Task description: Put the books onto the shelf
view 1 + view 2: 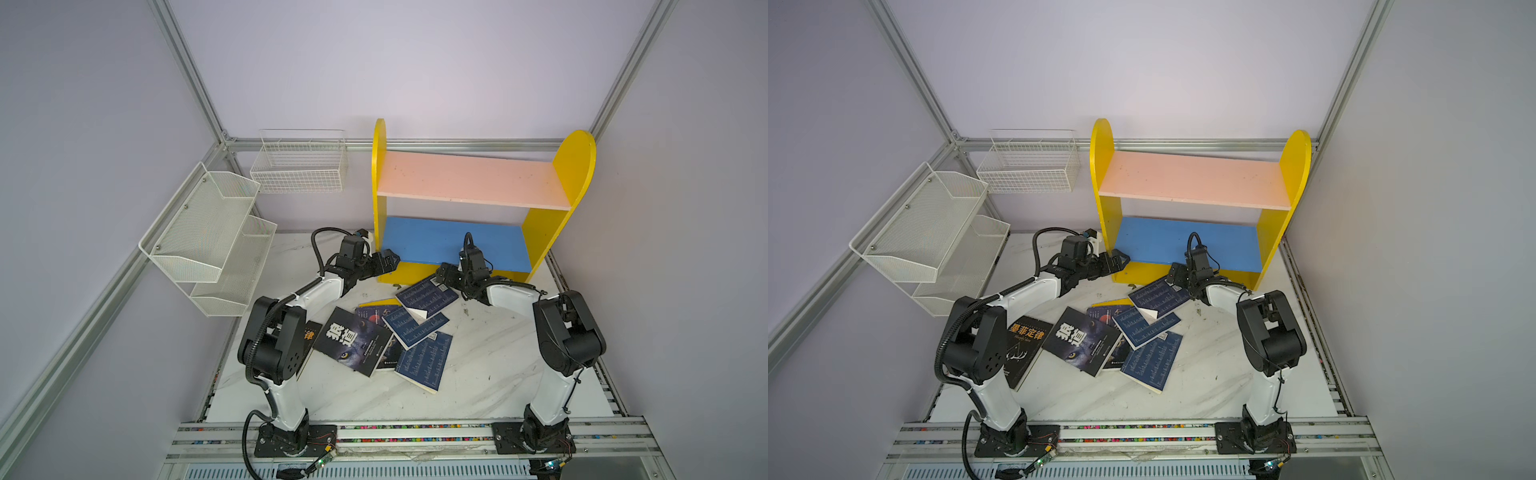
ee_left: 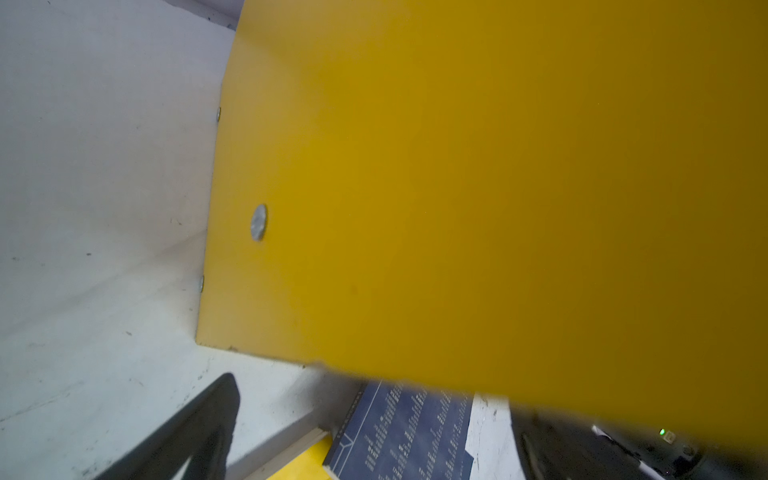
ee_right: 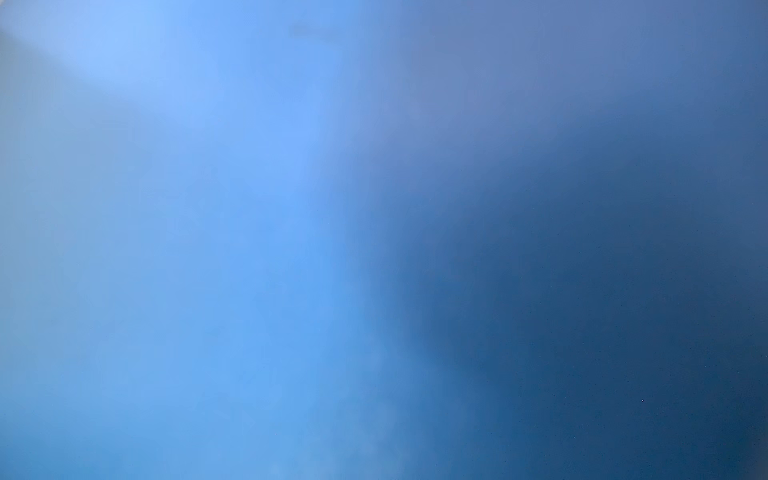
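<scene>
With the left tool (image 1: 388,261) gaping empty at a side panel of the shelf (image 1: 473,178), likely to steady it, and the right tool (image 1: 444,273) wide open over the rearmost of the books (image 1: 353,337), all lying loose on the counter (image 1: 490,365), none shelved.

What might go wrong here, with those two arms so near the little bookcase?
The left hand sits right by the yellow side panel of the two-tier wooden shelf, so a nudge might shift it. The thin paperback books lie overlapped, so the right hand lifting the nearest navy book may drag its neighbours.
</scene>
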Robot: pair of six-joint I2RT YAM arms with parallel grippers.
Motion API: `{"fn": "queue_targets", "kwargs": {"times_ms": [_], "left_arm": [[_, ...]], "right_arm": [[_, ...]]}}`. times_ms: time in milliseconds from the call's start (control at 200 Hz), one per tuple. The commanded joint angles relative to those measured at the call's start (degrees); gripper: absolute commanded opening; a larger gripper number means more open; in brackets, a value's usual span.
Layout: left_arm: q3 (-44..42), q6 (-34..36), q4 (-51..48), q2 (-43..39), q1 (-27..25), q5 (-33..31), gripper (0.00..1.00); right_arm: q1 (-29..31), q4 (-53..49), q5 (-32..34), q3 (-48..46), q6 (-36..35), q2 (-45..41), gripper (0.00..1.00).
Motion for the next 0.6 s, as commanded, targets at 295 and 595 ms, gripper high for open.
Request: {"fn": "queue_targets", "kwargs": {"times_ms": [295,595], "left_arm": [[-1.78,2.37,-2.03,-6.0,0.8,6.64,1.0],[-6.69,4.54,-5.31,-6.34,-1.19,12.63,1.0]], "right_arm": [[-3.38,2.01,-0.53,0.71,5.38,-4.69,0.94],[-0.98,8.07,0.76,-15.06,9.82,-14.31,0.94]]}}
